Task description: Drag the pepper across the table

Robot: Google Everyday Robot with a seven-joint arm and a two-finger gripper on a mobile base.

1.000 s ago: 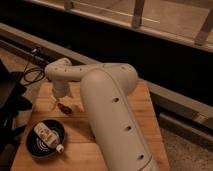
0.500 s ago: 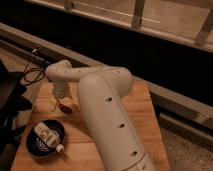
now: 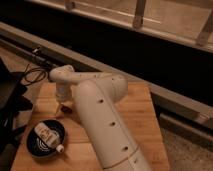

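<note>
The pepper (image 3: 65, 106) is a small dark-red thing lying on the light-brown plank table (image 3: 142, 117), in its left half. My gripper (image 3: 62, 101) points down from the white wrist and sits right over the pepper, at or just above the tabletop. The wrist does not hide the pepper. My thick white arm (image 3: 102, 120) crosses the middle of the table from the front edge towards the gripper.
A black bowl (image 3: 34, 148) holding a white, brown-marked object (image 3: 48, 136) stands at the table's front left, close to the pepper. Dark equipment (image 3: 10, 102) and a black cable (image 3: 31, 75) lie off the left edge. A dark ledge runs behind the table.
The arm's large link has swung a little to the left. The gripper has come down towards the pepper under it, which has stayed where it was.
</note>
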